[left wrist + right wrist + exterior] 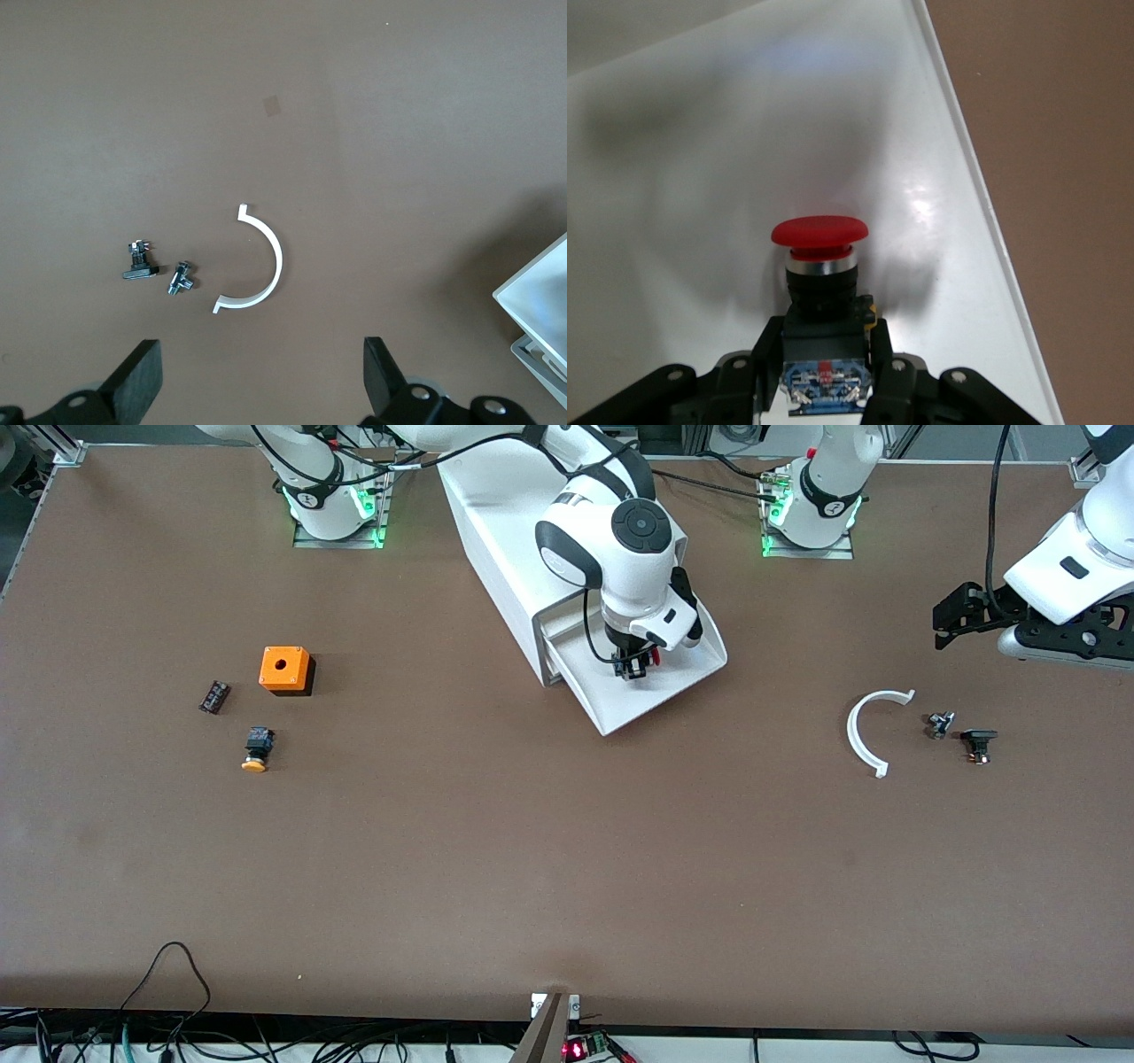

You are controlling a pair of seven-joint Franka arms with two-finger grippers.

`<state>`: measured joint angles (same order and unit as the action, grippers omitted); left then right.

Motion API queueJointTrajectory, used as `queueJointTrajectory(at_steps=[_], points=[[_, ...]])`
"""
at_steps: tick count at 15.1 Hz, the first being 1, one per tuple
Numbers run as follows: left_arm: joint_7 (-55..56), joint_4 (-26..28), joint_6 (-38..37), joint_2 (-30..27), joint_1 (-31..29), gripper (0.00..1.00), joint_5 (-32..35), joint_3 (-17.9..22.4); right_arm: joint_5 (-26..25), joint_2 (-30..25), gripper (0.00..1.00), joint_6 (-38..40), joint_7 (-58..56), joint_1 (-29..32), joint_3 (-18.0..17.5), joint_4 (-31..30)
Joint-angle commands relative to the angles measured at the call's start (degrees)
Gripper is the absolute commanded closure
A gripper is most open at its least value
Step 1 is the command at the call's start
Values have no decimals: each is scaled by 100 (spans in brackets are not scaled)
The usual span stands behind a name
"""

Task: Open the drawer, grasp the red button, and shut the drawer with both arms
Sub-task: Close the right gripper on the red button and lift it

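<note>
The white cabinet [496,540] stands between the two arm bases, and its upper drawer [640,705] is pulled out toward the front camera. Inside the drawer, my right gripper [633,666] is shut on the black body of the button [654,657]. In the right wrist view the button's red cap [819,232] points away from the gripper [825,359], over the drawer's white floor [700,177]. My left gripper [961,615] waits open in the air over the left arm's end of the table. Its fingers [142,376] are wide apart with nothing between them.
An orange cube with a hole [284,669], an orange-capped button [258,748] and a small dark block [213,696] lie toward the right arm's end. A white curved strip [864,735] and two small dark parts [939,724] [979,742] lie under the left gripper.
</note>
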<state>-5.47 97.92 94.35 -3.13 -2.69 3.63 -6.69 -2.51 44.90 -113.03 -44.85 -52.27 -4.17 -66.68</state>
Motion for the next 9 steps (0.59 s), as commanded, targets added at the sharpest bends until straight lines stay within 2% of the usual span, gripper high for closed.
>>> queueJointTrajectory(at_steps=[1, 6, 9], points=[[29, -159, -22, 84, 23, 0, -73, 36, 75, -51, 64, -9, 91, -47, 83, 32], [20, -159, -22, 84, 23, 0, -73, 36, 84, -253, 67, 26, 222, 85, 65, 41], [29, -150, -22, 84, 23, 0, -73, 36, 206, -665, 67, 227, 756, 207, 135, 41]])
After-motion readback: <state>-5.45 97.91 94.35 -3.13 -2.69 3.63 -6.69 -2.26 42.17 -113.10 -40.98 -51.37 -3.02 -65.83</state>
